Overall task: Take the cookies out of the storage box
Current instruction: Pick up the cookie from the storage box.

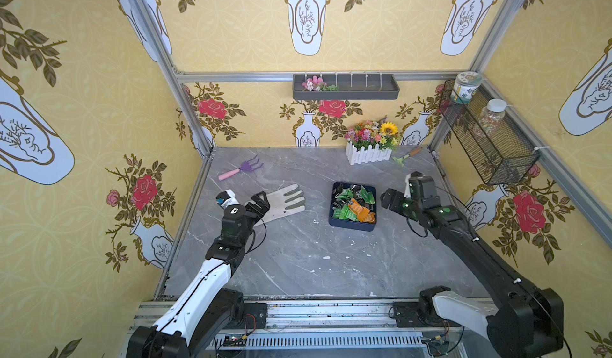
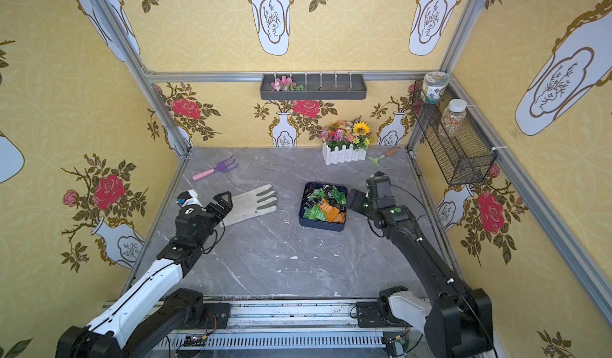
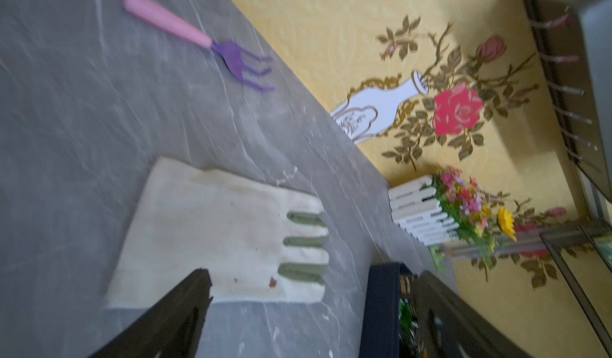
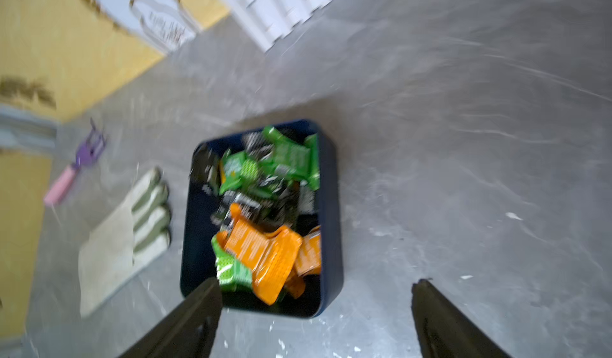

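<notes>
In both top views a dark blue storage box (image 1: 351,225) (image 2: 321,225) stands on the grey marble table, right of centre. Inside it lie the cookies (image 1: 356,207) (image 2: 326,209), several green, orange and black packets. My right gripper (image 1: 387,197) (image 2: 356,199) hovers just right of the box, open and empty. The right wrist view shows the box (image 4: 331,207) and cookies (image 4: 265,250) ahead of that gripper (image 4: 318,283), one finger over the box's near corner. My left gripper (image 1: 260,202) (image 2: 223,204) (image 3: 314,277) hangs open and empty above a glove's cuff, well left of the box (image 3: 381,306).
A white and green glove (image 1: 281,204) lies flat left of the box. A purple hand rake (image 1: 241,169) lies behind it. A white fence planter (image 1: 367,154) and a small trowel (image 1: 405,156) stand at the back. A wire basket (image 1: 490,134) hangs on the right wall.
</notes>
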Tool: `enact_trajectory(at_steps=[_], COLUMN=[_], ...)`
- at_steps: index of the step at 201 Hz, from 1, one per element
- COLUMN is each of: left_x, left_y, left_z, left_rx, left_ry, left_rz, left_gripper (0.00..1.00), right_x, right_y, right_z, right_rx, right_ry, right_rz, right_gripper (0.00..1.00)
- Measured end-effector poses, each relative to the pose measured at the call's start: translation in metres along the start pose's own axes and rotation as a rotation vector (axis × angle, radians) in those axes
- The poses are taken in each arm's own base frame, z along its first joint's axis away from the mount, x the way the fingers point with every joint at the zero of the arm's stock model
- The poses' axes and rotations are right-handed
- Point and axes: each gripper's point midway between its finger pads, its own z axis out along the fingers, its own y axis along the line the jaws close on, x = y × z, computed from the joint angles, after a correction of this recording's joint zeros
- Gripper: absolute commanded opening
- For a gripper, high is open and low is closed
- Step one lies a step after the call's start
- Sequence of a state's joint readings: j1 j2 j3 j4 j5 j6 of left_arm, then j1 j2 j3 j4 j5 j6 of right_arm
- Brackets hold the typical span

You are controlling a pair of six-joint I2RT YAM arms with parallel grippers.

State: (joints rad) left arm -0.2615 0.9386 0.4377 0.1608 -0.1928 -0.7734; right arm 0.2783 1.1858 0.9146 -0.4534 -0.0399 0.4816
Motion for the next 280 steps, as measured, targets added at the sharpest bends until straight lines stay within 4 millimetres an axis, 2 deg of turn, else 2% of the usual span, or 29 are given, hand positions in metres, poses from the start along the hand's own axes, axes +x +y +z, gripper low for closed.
enact_trajectory(at_steps=[14,30,43,62,89,144,182,219,280], left_x=[0.025,0.051,0.069,0.091,0.122,0.151,0.164,0.177,0.196], left_y=[-0.013,-0.037,-0.057,-0.073,-0.086,-0.104,-0.105,-0.097,-0.093], left_z=[0.01,0.015,0.017,0.019,0.018,0.023,0.029,0.033,0.037], left_rx=[0.026,0.083,0.137,0.19,0.259,0.359,0.374,0.352,0.337], left_ry=[0.111,0.228,0.305,0.383,0.501,0.614,0.663,0.702,0.741], left_rz=[-0.015,-0.003,0.0,0.011,0.009,0.013,0.019,0.023,0.035], left_gripper=[0.98,0.96,0.93,0.88,0.8,0.62,0.62,0.62,0.61], right_x=[0.007,0.009,0.014,0.022,0.028,0.036,0.041,0.046,0.051], right_y=[0.035,0.06,0.065,0.065,0.066,0.063,0.055,0.049,0.047], right_z=[0.007,0.019,0.033,0.048,0.056,0.087,0.105,0.117,0.125], right_rx=[-0.049,-0.074,-0.068,-0.061,-0.084,-0.096,-0.062,-0.034,-0.033], right_ry=[0.069,0.117,0.175,0.268,0.327,0.417,0.453,0.478,0.501], right_rz=[-0.175,-0.339,-0.442,-0.552,-0.653,-0.709,-0.707,-0.712,-0.734], right_gripper=[0.86,0.86,0.78,0.76,0.75,0.74,0.7,0.67,0.49])
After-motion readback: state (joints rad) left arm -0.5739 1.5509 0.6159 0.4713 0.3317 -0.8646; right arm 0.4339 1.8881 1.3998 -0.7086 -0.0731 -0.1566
